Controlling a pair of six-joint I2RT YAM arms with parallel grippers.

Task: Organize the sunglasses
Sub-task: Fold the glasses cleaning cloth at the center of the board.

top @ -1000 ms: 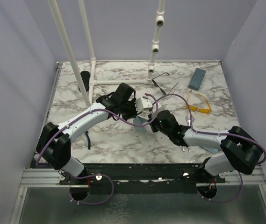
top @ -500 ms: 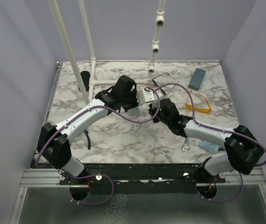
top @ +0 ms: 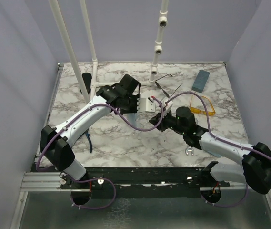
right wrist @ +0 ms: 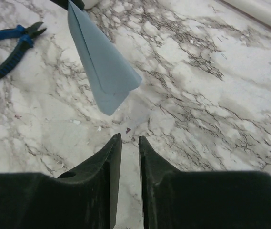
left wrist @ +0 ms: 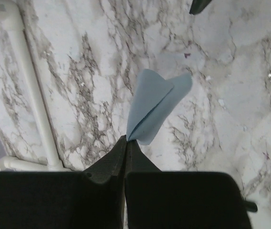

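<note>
A: Why does the left gripper [left wrist: 125,141] pinch that folded pale-blue cloth [left wrist: 156,102]?
B: Lens wiping, probably. The right gripper [right wrist: 129,140] shows a narrow gap, empty. Dark wire-frame sunglasses [top: 164,81] and translucent yellow-orange plastic sunglasses [top: 202,109] lie far-right, untouched.

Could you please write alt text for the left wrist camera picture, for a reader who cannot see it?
The left end effector, shut, pinches one corner of a folded light blue cloth over a marble table. A white pipe runs along the left side.
</note>
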